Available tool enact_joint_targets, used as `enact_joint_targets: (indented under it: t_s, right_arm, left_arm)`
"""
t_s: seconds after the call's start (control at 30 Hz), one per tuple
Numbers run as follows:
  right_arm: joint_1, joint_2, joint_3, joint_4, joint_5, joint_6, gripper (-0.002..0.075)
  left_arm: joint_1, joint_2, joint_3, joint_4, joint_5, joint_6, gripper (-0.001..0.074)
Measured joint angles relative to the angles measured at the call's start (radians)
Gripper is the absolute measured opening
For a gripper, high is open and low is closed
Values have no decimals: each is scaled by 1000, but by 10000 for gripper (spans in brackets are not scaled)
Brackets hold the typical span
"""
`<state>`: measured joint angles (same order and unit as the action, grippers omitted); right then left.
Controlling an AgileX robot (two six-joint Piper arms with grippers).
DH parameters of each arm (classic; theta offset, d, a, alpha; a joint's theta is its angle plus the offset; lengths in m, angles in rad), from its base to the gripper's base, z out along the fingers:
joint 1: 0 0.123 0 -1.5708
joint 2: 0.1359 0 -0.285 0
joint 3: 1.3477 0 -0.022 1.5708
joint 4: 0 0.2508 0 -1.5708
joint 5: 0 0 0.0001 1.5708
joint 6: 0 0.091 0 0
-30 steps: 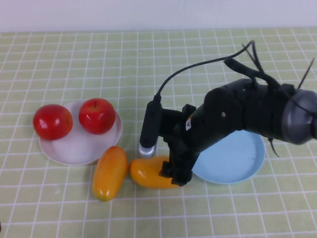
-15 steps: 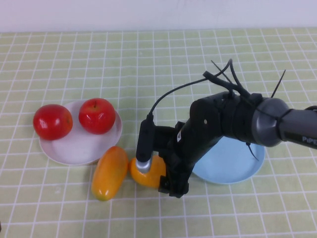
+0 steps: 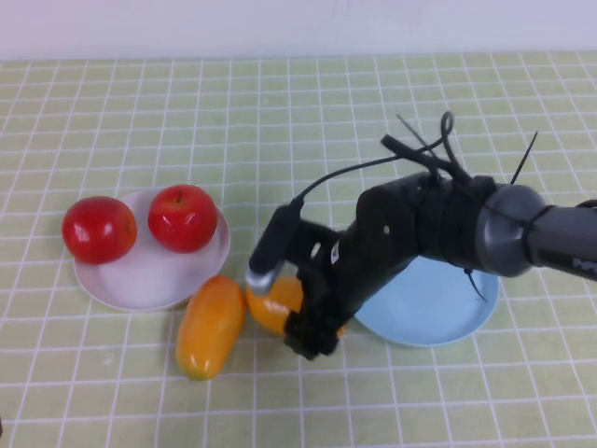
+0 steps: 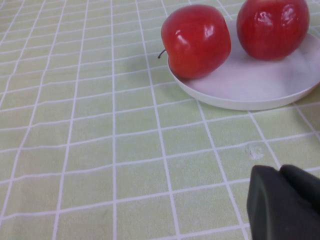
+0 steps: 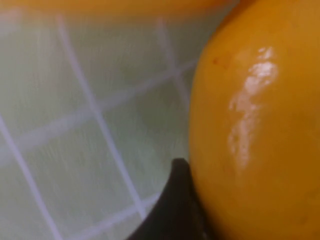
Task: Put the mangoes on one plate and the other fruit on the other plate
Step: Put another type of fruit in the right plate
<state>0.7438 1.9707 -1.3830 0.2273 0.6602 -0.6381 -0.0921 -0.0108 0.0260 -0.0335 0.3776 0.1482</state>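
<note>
**Right pincer on a mango beside the blue plate**

The right pincer (image 3: 297, 313) is down at the table between the two plates, clamped on the nearer mango (image 3: 273, 306). In the right wrist view that mango (image 5: 260, 130) fills the right side of the picture with one dark finger (image 5: 175, 210) pressed against its skin, which fits a firm hold and not a mere hover. The arm reaches in from the blue plate's side, so the fruit is taken from the side that faces where it should go.

The second mango (image 3: 209, 325) lies on the table just beside the held one, end close to end, and that same end is near the white plate's (image 3: 131, 285) rim. That closeness is the risk: lifting or dragging the held fruit could nudge its neighbour.

The blue plate (image 3: 448, 308) is partly under the arm and carries no fruit that I can see, so neither mango is sorted yet. The two apples (image 3: 183, 217) already sit on the white plate, one of them (image 3: 99, 229) overhanging the rim.

The left pincer (image 4: 282, 202) hangs low over bare table (image 4: 100, 125) near the white plate, out of the high view; its dark tips seem pressed together and hold nothing.
</note>
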Motion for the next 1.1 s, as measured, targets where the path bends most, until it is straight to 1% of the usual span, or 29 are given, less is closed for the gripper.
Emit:
enact_joint_targets:
  t_s: [0.07, 0.13, 0.23, 0.3, 0.4, 0.5, 0.67, 0.97, 1.1]
  right_arm:
    - [4, -38, 0, -21, -11, 121, 554]
    - [8, -88, 0, -64, -20, 293, 554]
    - [1, -164, -2, -149, -16, 627, 554]
    - [-23, -197, -2, -202, 18, 806, 554]
    - [-65, -210, 14, -260, 60, 944, 554]
    - [-102, -210, 64, -277, 64, 984, 554]
    - [-138, -183, 111, -286, 32, 999, 554]
    - [-140, -115, 111, -286, 38, 999, 558]
    - [-140, -112, 111, -287, 52, 999, 645]
  left_arm:
    - [0, 0, 0, 0, 0, 0, 0]
    - [0, 0, 0, 0, 0, 0, 0]
    - [0, 0, 0, 0, 0, 0, 0]
    - [0, 0, 0, 0, 0, 2, 0]
    - [0, 0, 0, 0, 0, 2, 0]
    - [0, 0, 0, 0, 0, 4, 0]
    - [0, 0, 0, 0, 0, 4, 0]
    - [0, 0, 0, 0, 0, 4, 0]
    - [0, 0, 0, 0, 0, 4, 0]
